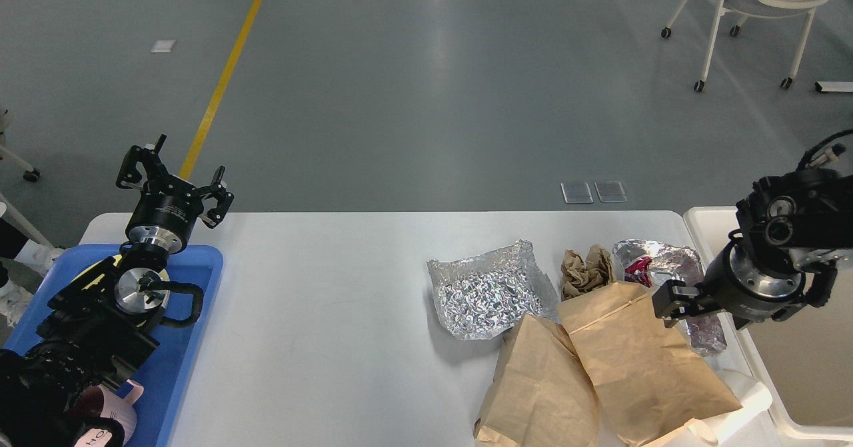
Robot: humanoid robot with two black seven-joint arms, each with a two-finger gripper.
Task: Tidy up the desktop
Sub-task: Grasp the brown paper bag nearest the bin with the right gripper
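The white desktop [333, 314] holds litter on its right half: a crumpled silver foil sheet [486, 294], a brown paper wad [586, 270], a foil wrapper with red inside [666, 267], and two flat brown paper bags [543, 387] [640, 360] that overlap. My right gripper [723, 310] points down, open and empty, above the wrapper's right end and the bin's rim. My left gripper [174, 174] is open and empty, raised over the far end of the blue tray [196, 340].
A cream-white bin [766, 414] stands at the table's right edge. The blue tray at the left holds a pink mug [120, 420] and a yellow item [96, 270], partly hidden by my left arm. A white piece [743, 400] sticks out under the bags. A chair [753, 7] stands far right.
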